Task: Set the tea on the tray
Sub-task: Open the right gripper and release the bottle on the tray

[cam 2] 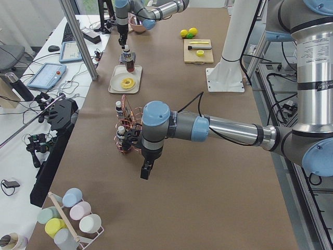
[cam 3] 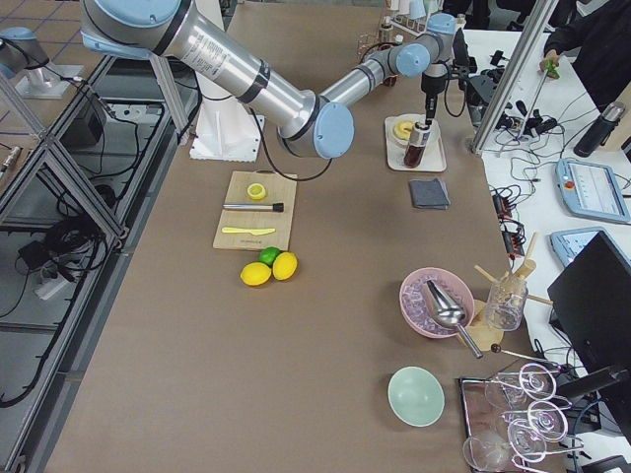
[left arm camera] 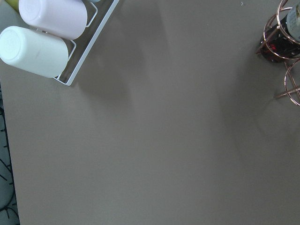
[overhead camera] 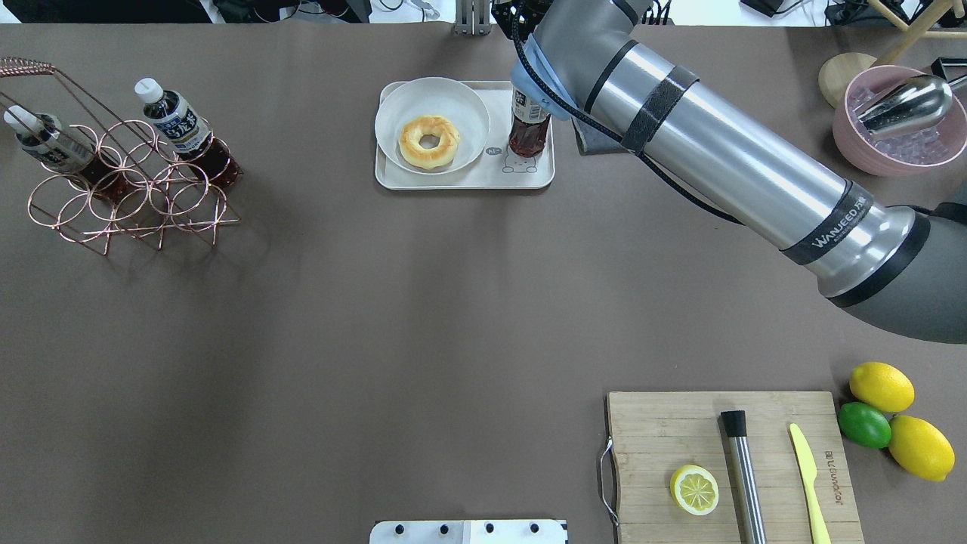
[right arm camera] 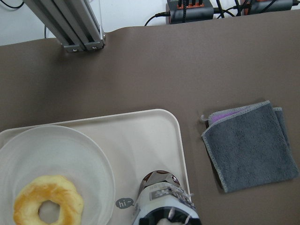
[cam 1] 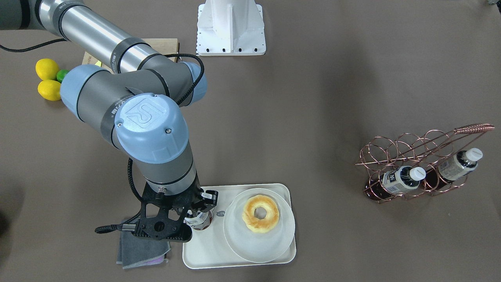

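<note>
The tea (cam 1: pixel 197 219) stands upright on the cream tray (cam 1: pixel 203 254), at the end next to the bear drawing. It also shows in the overhead view (overhead camera: pixel 527 125) and close below the right wrist camera (right arm camera: pixel 164 197). My right gripper (cam 1: pixel 197 211) is over the bottle's top and looks shut on it; the cap is mostly hidden under the gripper. The tray's rim (right arm camera: pixel 140 136) shows in the right wrist view. My left gripper (cam 2: pixel 144 172) hangs near the copper rack, seen only from the side, so I cannot tell whether it is open or shut.
A round white plate (cam 1: pixel 242 246) with a doughnut (cam 1: pixel 260 213) fills the tray's other part. A grey cloth (cam 1: pixel 141 250) lies beside the tray. A copper wire rack (overhead camera: pixel 121 189) holds two more bottles. A cutting board (overhead camera: pixel 725 453), lemons (overhead camera: pixel 880 385) and a pink bowl (overhead camera: pixel 899 121) lie on my right.
</note>
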`<action>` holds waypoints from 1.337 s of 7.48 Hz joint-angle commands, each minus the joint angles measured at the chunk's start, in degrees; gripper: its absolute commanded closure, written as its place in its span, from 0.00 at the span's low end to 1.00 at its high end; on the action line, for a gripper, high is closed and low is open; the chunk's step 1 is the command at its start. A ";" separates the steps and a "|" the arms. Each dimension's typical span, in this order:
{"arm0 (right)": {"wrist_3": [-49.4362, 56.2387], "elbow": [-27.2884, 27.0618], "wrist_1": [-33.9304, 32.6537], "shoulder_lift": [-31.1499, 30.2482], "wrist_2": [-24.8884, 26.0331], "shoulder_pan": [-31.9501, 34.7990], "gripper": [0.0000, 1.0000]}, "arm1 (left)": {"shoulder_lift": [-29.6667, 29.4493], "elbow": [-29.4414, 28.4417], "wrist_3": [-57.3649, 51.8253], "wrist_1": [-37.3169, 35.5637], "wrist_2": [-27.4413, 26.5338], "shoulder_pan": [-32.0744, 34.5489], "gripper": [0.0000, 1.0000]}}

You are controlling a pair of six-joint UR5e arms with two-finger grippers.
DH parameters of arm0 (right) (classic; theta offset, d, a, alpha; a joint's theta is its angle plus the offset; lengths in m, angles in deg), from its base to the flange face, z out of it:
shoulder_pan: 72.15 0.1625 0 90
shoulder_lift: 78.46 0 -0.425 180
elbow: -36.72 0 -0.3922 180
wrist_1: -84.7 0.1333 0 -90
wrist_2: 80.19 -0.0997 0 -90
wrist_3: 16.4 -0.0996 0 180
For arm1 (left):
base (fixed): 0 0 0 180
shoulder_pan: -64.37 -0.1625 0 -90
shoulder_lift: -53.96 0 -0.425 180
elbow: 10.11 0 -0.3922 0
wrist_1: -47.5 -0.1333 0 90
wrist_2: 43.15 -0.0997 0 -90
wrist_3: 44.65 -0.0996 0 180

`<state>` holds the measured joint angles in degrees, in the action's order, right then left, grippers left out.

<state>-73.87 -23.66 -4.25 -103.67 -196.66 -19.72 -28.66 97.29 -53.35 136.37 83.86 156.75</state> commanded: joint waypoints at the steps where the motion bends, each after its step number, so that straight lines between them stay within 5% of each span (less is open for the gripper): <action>1: -0.10 0.00 0.09 -0.19 0.45 -0.04 0.41 | -0.35 -0.16 0.00 -0.02 0.00 -0.01 0.02; 2: -0.01 -0.09 0.09 -0.19 0.63 -0.13 0.01 | -0.44 -0.16 0.09 -0.02 0.00 -0.01 0.02; 6: 0.51 -3.84 -1.30 -0.45 -3.82 2.23 0.00 | -0.62 -0.52 0.09 -0.02 0.00 -0.10 0.02; 7: 0.60 -9.35 -6.62 -1.85 -6.03 3.37 0.00 | -0.62 -0.43 0.00 -0.02 0.09 -0.10 0.02; 10: 7.26 -38.67 -30.15 -15.34 -5.01 3.30 0.00 | -0.62 -0.08 0.00 -0.02 0.00 -0.01 0.02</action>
<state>-70.38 -47.66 -22.08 -111.55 -202.51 -16.37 -29.27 96.92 -53.34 136.35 83.89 156.66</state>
